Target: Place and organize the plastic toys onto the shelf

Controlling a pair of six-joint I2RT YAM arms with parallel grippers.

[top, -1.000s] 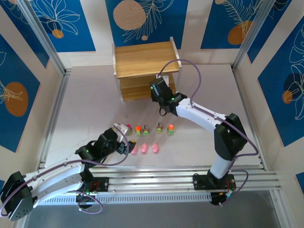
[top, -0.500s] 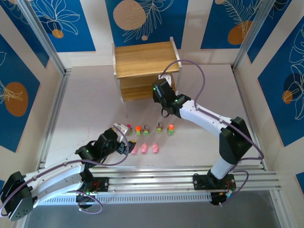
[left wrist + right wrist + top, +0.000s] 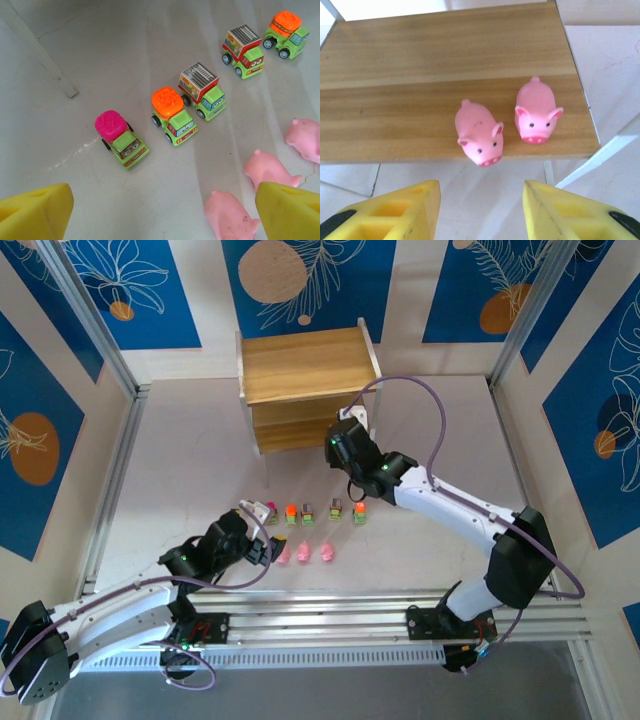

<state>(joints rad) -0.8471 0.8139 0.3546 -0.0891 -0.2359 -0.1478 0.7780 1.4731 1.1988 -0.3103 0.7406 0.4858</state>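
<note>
My left tool gapes empty; the pink-topped truck looks light, hard, slick, so I'd pinch its flat sides. My right tool hangs released at the shelf.

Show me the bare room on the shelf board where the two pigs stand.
Free: the board left of the left pig, out to its left edge, and the strip behind both pigs. Crowded: the front right corner, where the right pig sits close beside the left one.
</note>
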